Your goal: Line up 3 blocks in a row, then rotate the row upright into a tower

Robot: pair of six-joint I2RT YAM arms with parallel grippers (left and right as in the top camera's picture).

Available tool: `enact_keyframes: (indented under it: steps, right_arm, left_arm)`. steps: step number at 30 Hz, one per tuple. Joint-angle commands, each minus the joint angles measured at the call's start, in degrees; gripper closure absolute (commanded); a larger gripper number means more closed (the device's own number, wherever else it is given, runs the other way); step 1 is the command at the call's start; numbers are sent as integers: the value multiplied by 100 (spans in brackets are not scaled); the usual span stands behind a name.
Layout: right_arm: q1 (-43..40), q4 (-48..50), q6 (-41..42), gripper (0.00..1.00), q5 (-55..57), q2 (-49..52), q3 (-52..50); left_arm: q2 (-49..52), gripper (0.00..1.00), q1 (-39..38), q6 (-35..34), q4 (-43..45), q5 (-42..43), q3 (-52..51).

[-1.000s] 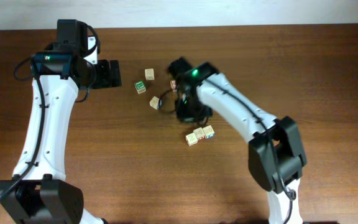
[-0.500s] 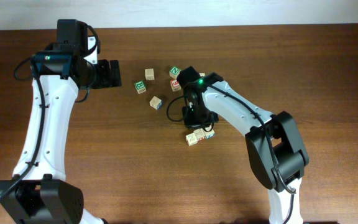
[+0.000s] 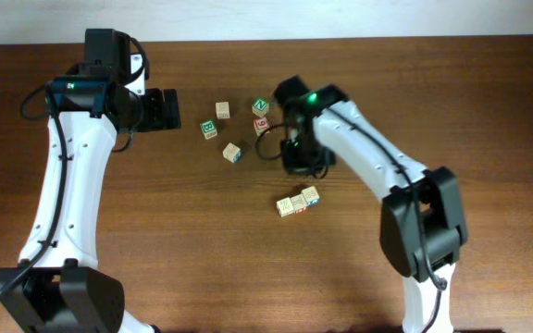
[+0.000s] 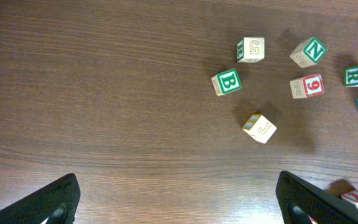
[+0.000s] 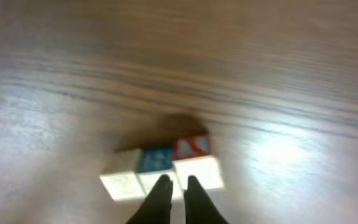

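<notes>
Lying near right pincer: blocks

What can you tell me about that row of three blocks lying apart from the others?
The row of three blocks is small, pale, wooden-looking cubes lying side by side, faces touching, in a slightly slanted line on the brown table. The blurred right wrist view shows a nearly plain block, a blue-printed block in the middle and a red-printed block. Nothing else seems to touch them.
</notes>
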Motion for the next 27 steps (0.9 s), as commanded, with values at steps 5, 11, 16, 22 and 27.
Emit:
enact_keyframes:
  steps: [5, 11, 16, 22, 27]
  right_arm:
    - [-369, -1036, -684, 89, -533, -284, -160]
    - [293, -402, -448, 89, -640, -284, -1233]
    - [435, 409, -199, 89, -492, -284, -1847]
    - [435, 800, -184, 89, -382, -284, -2033]
    - [435, 892, -184, 89, -385, -282, -2033]
  left_arm:
    - [15, 1, 15, -15, -4, -39, 85]
    - [17, 1, 15, -13, 4, -39, 85]
    - [15, 1, 15, -15, 343, 136, 85]
    - [15, 1, 13, -15, 345, 136, 85]
    - [15, 1, 13, -15, 343, 136, 85]
